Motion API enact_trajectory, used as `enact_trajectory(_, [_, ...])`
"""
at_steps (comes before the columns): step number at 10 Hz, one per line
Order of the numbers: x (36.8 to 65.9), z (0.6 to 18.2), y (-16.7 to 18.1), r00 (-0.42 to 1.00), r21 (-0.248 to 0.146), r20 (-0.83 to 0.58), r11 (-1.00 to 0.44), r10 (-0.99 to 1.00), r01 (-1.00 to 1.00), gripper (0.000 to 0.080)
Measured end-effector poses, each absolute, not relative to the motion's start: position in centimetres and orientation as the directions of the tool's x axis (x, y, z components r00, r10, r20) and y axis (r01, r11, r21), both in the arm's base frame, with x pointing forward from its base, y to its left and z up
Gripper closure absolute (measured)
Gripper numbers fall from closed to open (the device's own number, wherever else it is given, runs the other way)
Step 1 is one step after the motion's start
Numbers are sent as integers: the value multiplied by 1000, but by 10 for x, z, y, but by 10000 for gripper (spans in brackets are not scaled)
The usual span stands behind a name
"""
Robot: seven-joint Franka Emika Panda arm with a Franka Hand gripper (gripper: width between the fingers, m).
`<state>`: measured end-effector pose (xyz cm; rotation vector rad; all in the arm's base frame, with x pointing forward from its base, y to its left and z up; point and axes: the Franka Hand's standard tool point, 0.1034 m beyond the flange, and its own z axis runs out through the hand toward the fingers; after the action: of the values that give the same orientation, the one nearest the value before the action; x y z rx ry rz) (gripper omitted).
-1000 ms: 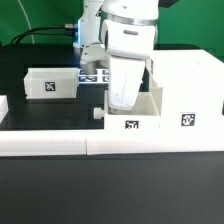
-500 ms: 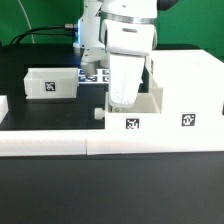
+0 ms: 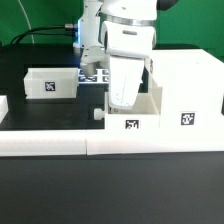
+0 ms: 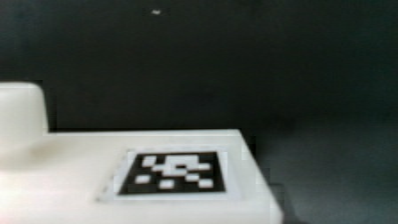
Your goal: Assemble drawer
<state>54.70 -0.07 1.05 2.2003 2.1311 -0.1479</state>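
Note:
The large white housing point(image 3: 186, 82) stands at the exterior view's right, with a tag on its front. One small open-top tray point(image 3: 138, 113) sits against the housing's left side, with a knob on its left end and a tag in front. My gripper point(image 3: 122, 102) reaches down into this tray. Its fingertips are hidden behind the tray's wall, so I cannot tell whether they are open or shut. The second tray point(image 3: 50, 83) lies apart at the left. The wrist view shows a white tagged surface point(image 4: 175, 172) over the black table and no fingers.
The long low white border wall point(image 3: 90, 146) runs along the front of the black table. The marker board point(image 3: 92, 75) lies behind the arm. A white block point(image 3: 3, 108) sits at the far left edge.

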Motion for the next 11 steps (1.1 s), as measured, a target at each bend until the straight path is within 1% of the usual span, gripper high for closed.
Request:
enact_trajectory(6, [548,10,-2,20,-14,-120,-21,993,1000,757])
enact_trajectory(7, [550,10,-2,23,11,-113,-22,993,1000,757])
enact_trajectory(8, [549,8,-1,33,45,-100,-29,994,999,757])
enact_trajectory(9, [548,9,-2,34,37,-103,-30,994,999,757])
enact_trajectory(11, [548,8,-2,32,37,-103,-29,994,999,757])
